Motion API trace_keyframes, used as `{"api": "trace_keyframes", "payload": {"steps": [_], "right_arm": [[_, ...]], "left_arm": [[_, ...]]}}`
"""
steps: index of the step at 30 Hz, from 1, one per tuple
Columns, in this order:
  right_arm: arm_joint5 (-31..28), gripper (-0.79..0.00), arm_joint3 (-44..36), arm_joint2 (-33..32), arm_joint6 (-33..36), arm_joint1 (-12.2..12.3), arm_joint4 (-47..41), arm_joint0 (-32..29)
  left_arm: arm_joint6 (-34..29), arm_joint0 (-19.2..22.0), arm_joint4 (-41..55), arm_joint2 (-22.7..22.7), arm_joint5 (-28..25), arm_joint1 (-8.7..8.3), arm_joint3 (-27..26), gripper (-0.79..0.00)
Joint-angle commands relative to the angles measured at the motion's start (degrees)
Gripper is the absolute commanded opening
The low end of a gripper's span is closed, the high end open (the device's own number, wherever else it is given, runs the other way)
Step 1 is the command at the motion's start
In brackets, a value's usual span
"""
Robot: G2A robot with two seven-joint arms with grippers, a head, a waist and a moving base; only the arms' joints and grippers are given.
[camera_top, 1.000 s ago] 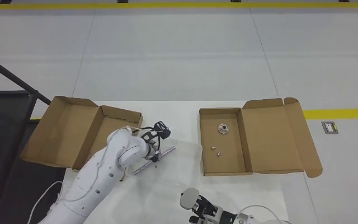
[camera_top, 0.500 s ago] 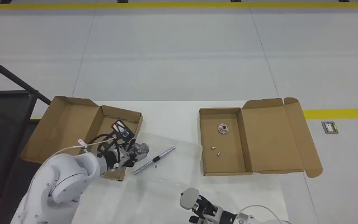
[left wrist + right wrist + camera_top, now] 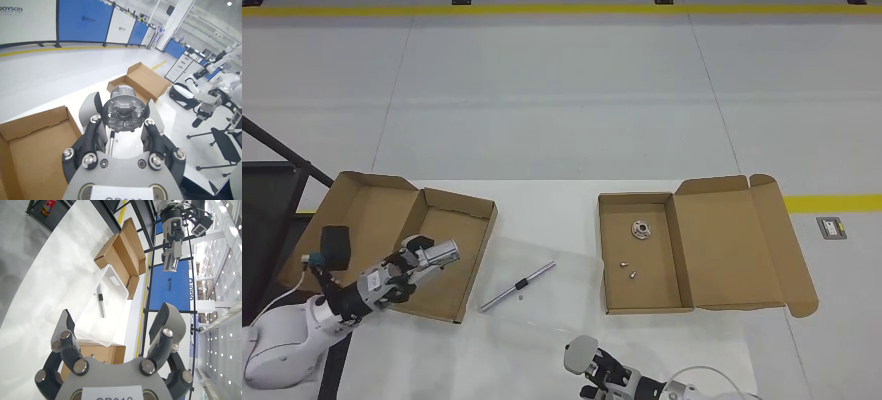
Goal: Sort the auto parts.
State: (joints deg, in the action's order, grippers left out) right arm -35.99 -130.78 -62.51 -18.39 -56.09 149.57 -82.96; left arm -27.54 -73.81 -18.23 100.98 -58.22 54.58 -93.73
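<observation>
My left gripper (image 3: 123,106) is shut on a grey toothed metal hub (image 3: 123,115). In the top view the left gripper (image 3: 420,262) holds the hub (image 3: 442,250) above the open left cardboard box (image 3: 467,205). A metal rod (image 3: 517,286) lies in a clear plastic tray (image 3: 572,300) at the table's middle. The right cardboard box (image 3: 614,290) holds a round flange (image 3: 640,230) and two small screws (image 3: 627,267). My right gripper (image 3: 117,321) is open with nothing between its fingers, near the table's front edge, facing the tray (image 3: 121,286) and the rod (image 3: 101,301).
Both boxes have their lids folded outward: the left lid (image 3: 342,235) and the right lid (image 3: 737,240). A dark rack (image 3: 267,200) stands past the table's left edge. The right arm (image 3: 607,378) sits at the front edge.
The left arm has swung left from over the clear tray, carrying the hub, and now hangs over the left box. The rod and the right arm have not moved.
</observation>
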Motion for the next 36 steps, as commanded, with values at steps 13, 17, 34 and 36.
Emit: {"api": "trace_keyframes", "payload": {"steps": [13,17,34,36], "right_arm": [[0.0,0.000,0.0,0.0,0.0,0.0,0.0,0.0],[0.0,0.000,0.0,0.0,0.0,0.0,0.0,0.0],[0.0,0.000,0.0,0.0,0.0,0.0,0.0,0.0],[0.0,0.000,0.0,0.0,0.0,0.0,0.0,0.0]], "left_arm": [[-7.1,13.0,-13.4,-4.2,9.1,-1.48,15.8,-0.785],[-7.1,13.0,-13.4,-4.2,9.1,-1.48,15.8,-0.785],[-9.2,22.4,-27.8,-15.1,27.6,-0.17,22.9,-0.785],[-11.1,25.6,-29.5,-18.4,28.2,0.28,25.9,-0.785]]}}
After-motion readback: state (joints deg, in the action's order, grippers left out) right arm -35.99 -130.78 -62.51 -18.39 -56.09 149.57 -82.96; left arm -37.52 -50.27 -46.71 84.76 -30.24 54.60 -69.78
